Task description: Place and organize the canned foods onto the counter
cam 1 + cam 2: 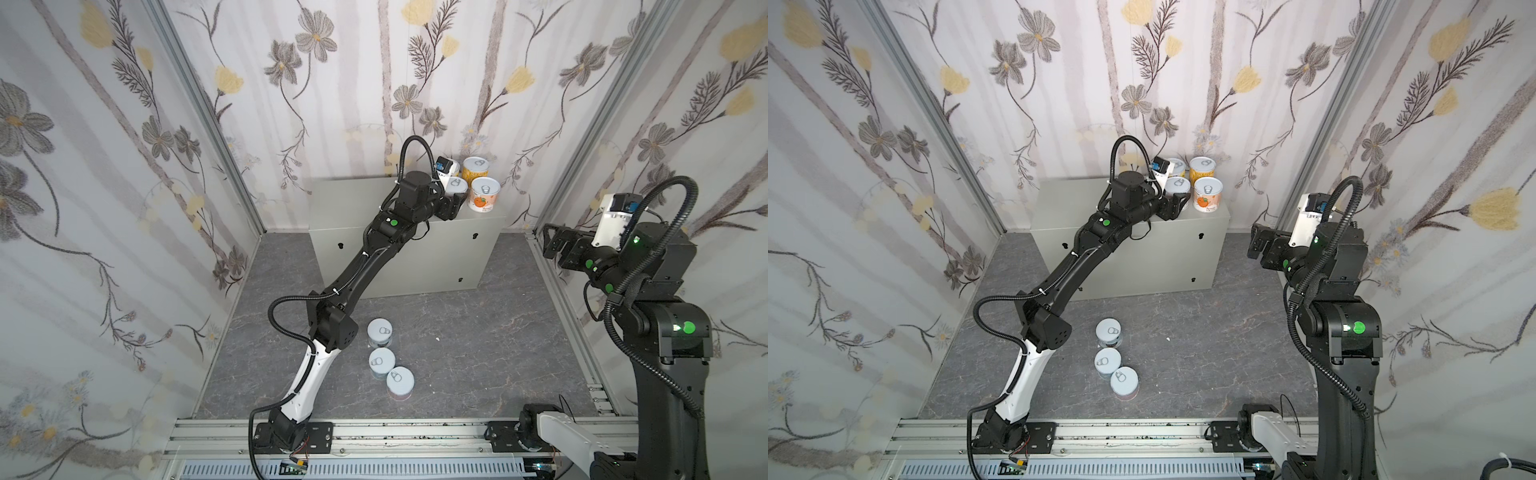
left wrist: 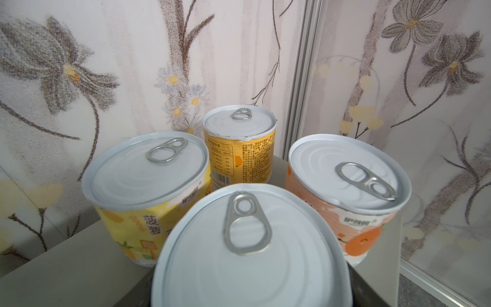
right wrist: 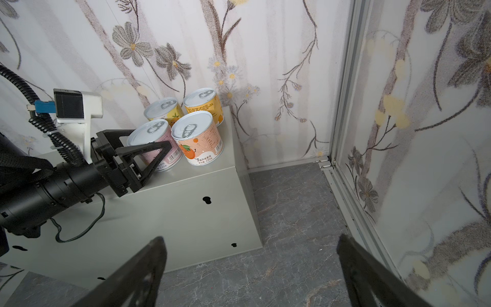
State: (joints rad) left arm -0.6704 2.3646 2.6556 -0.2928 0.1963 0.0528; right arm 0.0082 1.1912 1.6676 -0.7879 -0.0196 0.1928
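Four canned foods stand close together at the right end of the counter [image 1: 353, 203]. They are a yellow one [image 2: 148, 172], a deep yellow one [image 2: 239, 138], a peach-orange one [image 2: 348, 183] and a pink one [image 3: 174, 156]. My left gripper [image 3: 150, 139] reaches over the counter with a finger on each side of the pink can, which rests on the top. Its lid [image 2: 252, 252] hides the pads, so contact is unclear. My right gripper [image 3: 249, 255] hangs open and empty to the right of the counter, above the floor. Three more cans [image 1: 380, 331] [image 1: 382, 361] [image 1: 400, 382] stand on the floor.
The counter stands against the flowered back wall [image 1: 332, 83]; its left part is bare. Dark marbled floor [image 1: 478, 353] surrounds the floor cans. Metal frame posts [image 1: 582, 124] edge the side walls, and a rail [image 1: 374, 432] runs along the front.
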